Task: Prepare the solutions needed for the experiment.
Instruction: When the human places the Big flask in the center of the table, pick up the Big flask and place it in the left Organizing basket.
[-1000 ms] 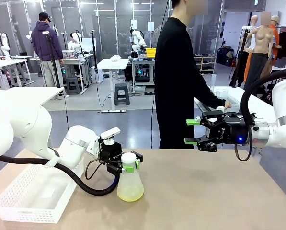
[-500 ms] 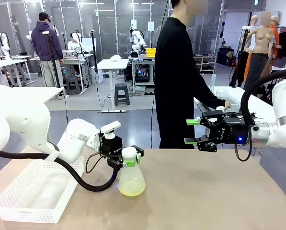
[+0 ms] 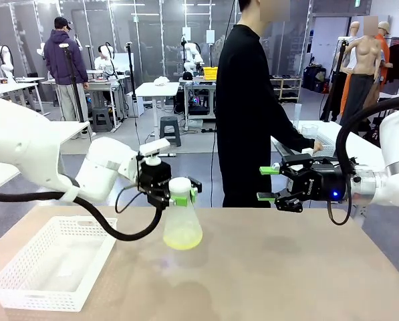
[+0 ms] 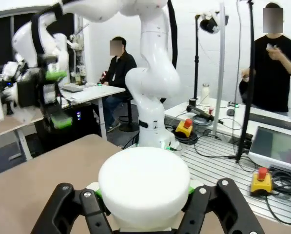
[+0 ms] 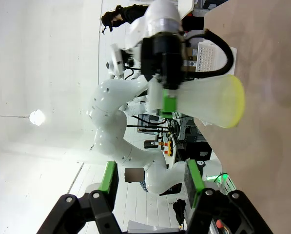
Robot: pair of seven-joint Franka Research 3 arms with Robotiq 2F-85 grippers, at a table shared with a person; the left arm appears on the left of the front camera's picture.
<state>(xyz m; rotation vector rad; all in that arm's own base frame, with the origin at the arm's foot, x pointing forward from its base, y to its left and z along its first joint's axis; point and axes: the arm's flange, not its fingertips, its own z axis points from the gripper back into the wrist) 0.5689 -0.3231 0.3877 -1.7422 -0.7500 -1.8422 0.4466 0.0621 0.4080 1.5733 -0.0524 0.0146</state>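
White basket (image 3: 52, 261) lies beside the flask (image 3: 182, 224) the left fingers (image 3: 180, 198) clamp; right fingers (image 3: 270, 182) gape.

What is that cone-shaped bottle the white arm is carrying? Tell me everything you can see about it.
It is a cone-shaped flask of cloudy, translucent material, wide at the base and narrow at the neck, capped by a white round stopper. A shallow layer of pale yellow-green liquid sits at the bottom. The left tool is shut on its neck, green pads pressing either side just under the stopper. The flask hangs upright in the air above the table, touching nothing else; its faint shadow lies below.
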